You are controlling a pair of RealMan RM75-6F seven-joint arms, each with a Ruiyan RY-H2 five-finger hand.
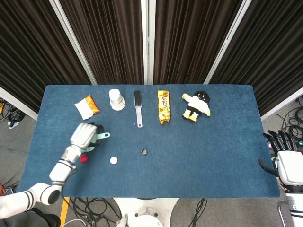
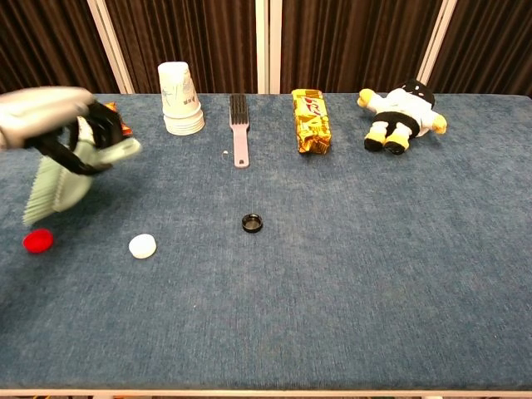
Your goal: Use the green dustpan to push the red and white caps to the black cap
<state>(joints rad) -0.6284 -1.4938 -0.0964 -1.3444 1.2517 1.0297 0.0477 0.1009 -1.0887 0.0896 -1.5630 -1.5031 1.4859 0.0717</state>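
Blue worktop, dark curtains behind. Left hand grips the green dustpan by its handle, raised near the left edge; pan looks light, stiff plastic. Red cap, white cap and black cap should slide easily. Right hand idle, fingers spread. Dustpan mostly hidden in head view, motion-blurred in chest view.

Colours on the blue table

Pale green dustpan in silver-grey left hand; red cap, white cap, black cap. White paper cups, grey brush with dark bristles, gold-orange snack bar, orange-white packet, black-white-yellow plush.
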